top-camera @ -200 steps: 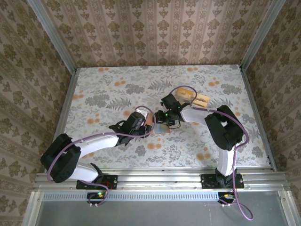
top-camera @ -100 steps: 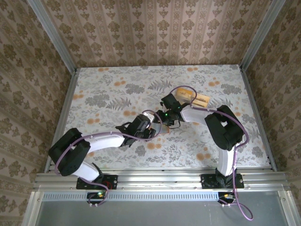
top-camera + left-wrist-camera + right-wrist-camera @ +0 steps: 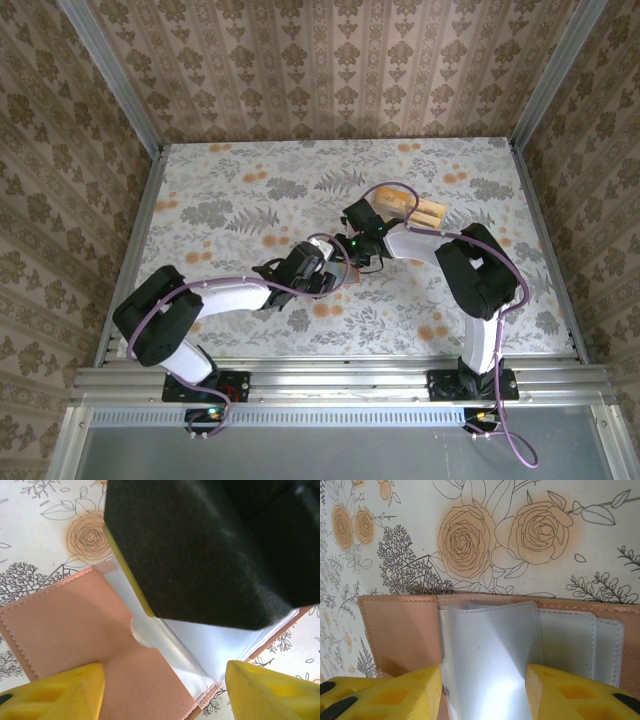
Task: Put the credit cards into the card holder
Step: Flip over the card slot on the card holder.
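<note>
Card holder [image 3: 395, 630] lies open on the table [image 3: 580, 575]; clear sleeve [image 3: 490, 645] stands between right claw [image 3: 484, 692] fingers, probably to expose a pocket, grip unconfirmed. Left claw [image 3: 165, 690] hangs open above it.

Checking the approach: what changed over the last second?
Left pincer moved right, closing in on the card holder, its elbow swinging inward. Right pincer, the holder and the card tray stayed put.
</note>
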